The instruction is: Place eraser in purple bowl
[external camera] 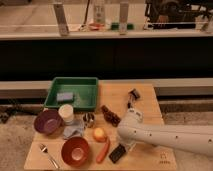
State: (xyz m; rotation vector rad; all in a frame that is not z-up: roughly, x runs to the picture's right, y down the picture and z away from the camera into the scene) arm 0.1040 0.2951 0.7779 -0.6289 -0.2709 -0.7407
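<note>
The eraser [118, 153], a small flat black block, lies on the wooden table near its front edge, just right of the carrot [104, 150]. The purple bowl [47, 122] stands at the table's left side and looks empty. My white arm comes in from the right. My gripper [128, 144] hangs under the arm's end, just above and to the right of the eraser. The arm's bulk hides most of the gripper.
A green tray [80, 83] at the back left holds a grey-blue block [65, 96]. A white cup [66, 113], grey cloth [74, 131], small can [88, 119], yellow-orange fruit [99, 134] and orange-red bowl [76, 151] lie between the eraser and the purple bowl; a fork lies at the front left.
</note>
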